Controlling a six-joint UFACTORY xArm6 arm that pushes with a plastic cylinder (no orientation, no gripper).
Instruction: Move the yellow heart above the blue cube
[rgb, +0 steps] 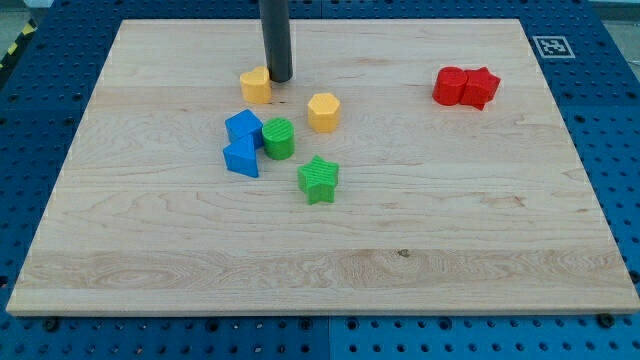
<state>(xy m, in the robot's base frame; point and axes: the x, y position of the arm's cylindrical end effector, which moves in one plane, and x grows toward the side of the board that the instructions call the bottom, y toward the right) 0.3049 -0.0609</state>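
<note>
The rod came down from the view's top, its upper part cut off by the frame, and my tip sat touching the yellow heart's right side. There were no jaws to judge. The heart lay above the blue cube, apart from it. The cube was partly hidden by a blue wedge-like block on the wooden counter

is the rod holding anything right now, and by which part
Nothing is held; there is no gripper. My tip sits against the upper right side of the yellow heart.
</note>
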